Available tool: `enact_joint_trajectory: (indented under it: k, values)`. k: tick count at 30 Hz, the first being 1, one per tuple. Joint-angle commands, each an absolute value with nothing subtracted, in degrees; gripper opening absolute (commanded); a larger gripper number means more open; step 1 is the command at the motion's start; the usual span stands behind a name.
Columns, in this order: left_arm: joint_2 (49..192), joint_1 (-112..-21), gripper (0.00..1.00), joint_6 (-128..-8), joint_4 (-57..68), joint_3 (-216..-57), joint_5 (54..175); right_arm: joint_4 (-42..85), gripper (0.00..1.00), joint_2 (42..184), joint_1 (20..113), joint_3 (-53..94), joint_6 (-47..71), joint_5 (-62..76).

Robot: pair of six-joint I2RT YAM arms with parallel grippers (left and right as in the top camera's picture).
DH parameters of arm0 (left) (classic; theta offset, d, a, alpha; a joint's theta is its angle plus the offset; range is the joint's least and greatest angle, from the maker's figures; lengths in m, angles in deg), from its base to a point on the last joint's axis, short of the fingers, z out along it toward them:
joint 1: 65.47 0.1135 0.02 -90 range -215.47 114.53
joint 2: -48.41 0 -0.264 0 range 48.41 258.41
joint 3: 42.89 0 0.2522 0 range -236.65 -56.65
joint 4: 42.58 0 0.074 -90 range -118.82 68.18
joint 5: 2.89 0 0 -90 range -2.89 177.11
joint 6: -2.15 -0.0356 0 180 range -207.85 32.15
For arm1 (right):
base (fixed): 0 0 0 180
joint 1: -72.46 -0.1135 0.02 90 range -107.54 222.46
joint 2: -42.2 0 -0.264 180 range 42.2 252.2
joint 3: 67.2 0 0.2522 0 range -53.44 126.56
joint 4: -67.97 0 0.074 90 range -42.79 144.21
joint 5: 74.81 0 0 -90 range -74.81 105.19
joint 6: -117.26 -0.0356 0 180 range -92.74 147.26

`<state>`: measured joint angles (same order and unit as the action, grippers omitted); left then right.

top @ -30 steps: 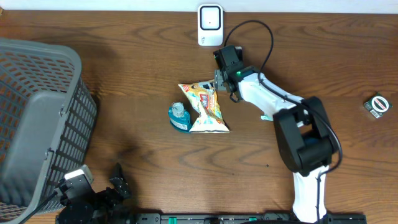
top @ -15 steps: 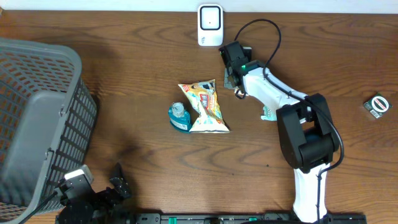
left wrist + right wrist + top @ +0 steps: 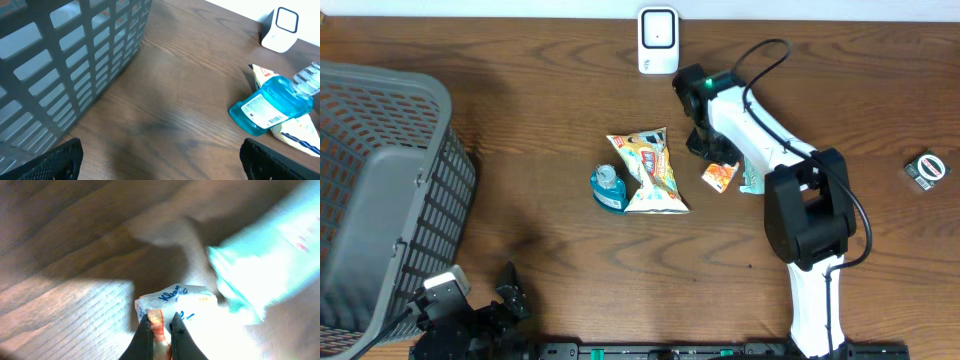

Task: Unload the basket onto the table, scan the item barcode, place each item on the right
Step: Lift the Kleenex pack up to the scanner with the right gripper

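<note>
1. Leftward, the basket (image 3: 390,180) stands idle; the left gripper (image 3: 160,155) sits raised at the near edge of the table (image 3: 520,100), fingers spread wide, nothing between them
2. Centre: the blue bottle (image 3: 607,188) lies touching the snack bag (image 3: 650,172), both where they lay a second ago; the scanner (image 3: 658,40) is upright at the far edge
3. Change: a second ago the right gripper (image 3: 160,325) was at the snack bag's top corner, jaws parted; it has since swung off rightward, leaving the bag, and closed
4. Now its fingers are pressed together, seemingly pinching the edge of a small orange-and-white packet (image 3: 719,176), which is in the air just right of the bag, beside a teal packet (image 3: 752,182)
5. Far right: tape roll (image 3: 926,168), well apart
6. Reading: the packet looks to be the chosen item; gripped, already lifted, barcode unseen, scanner still to be reached
</note>
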<state>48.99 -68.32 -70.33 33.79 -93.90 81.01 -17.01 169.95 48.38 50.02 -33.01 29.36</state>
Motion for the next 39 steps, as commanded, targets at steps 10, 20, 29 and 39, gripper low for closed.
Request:
enact_joint_trajectory:
  k: [10, 20, 29, 39]
  values:
    - [48.6, -68.6, 0.99, -71.2, 33.7, -94.3, 81.1, -43.3, 0.01, 169.9, 48.8, 55.6, -72.6, 7.5]
    - [48.6, -68.6, 0.99, -71.2, 33.7, -94.3, 81.1, -43.3, 0.01, 169.9, 48.2, 55.4, -71.6, 1.3]
    - [48.6, -68.6, 0.99, -71.2, 33.7, -94.3, 81.1, -43.0, 0.01, 169.9, 49.3, 55.4, -65.6, 1.6]
    - [48.6, -68.6, 0.99, -71.3, 33.7, -94.3, 81.1, -16.9, 0.01, 169.9, 50.0, 55.4, -52.4, 3.7]
